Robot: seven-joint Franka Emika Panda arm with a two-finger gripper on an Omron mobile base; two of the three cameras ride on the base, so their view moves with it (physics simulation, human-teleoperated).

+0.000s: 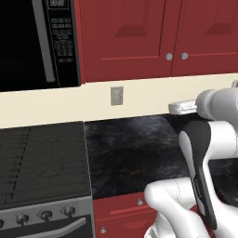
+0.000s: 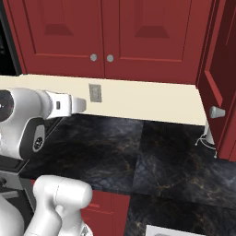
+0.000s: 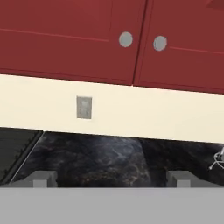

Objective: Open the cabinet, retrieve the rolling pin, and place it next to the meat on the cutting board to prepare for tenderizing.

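**Gripper spread wide before the cabinet doors**

Your gripper (image 3: 111, 178) hangs wide apart, holding nothing, above the dark marble counter (image 3: 109, 157). The cabinet (image 3: 70, 37) sits ahead, its grey knob (image 3: 125, 39) above the wall outlet (image 3: 84, 107).

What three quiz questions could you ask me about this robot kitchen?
1. True or false: the two red cabinet doors above the wall outlet are both shut.
2. Pick one: in the left base view, what stands just left of the dark counter? A) a stove B) a sink C) a fridge
3. Fill the gap: the claw holds nothing, and its two tips stand far apart, so it is ____.

Key: 1 true; 2 A; 3 open.
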